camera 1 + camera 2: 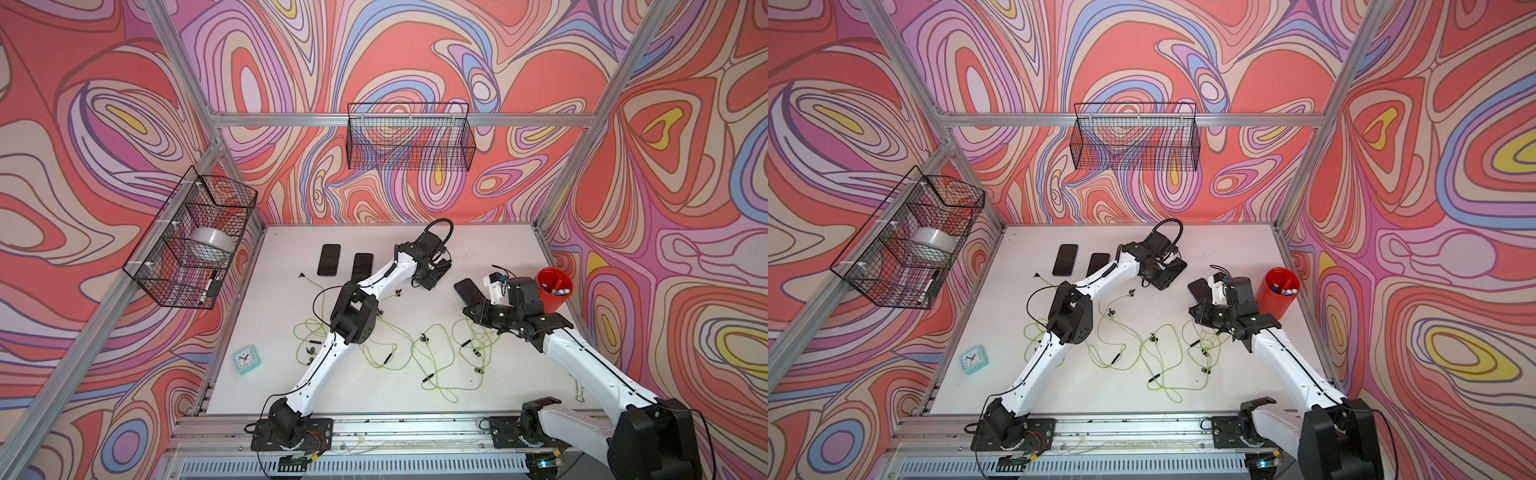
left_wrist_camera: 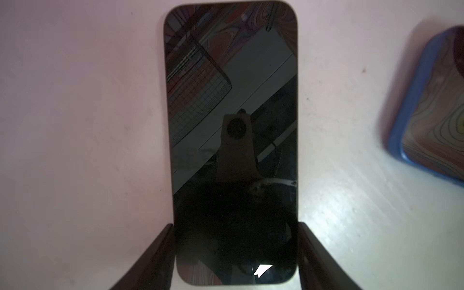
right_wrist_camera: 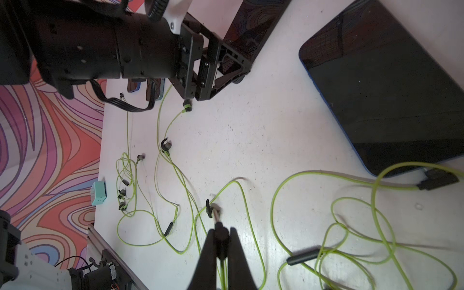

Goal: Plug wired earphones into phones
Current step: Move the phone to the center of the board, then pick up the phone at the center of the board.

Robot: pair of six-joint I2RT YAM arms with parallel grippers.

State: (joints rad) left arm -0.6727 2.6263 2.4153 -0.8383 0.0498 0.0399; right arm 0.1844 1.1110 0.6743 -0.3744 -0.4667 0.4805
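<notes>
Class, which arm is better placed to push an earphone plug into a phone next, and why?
Right: its fingers pinch a dark metal-tipped plug near a blue-edged black phone. Left fingers only grip another black phone.

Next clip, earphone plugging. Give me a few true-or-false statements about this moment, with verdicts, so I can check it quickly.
1. The right end effector pinches an earphone plug. True.
2. The red cup is empty. False: it holds markers.
3. The left end effector has its fingers on either side of a phone. True.
4. The mint clock sits on top of a phone. False: it sits on the table, near the front left corner and apart from the phones.
</notes>
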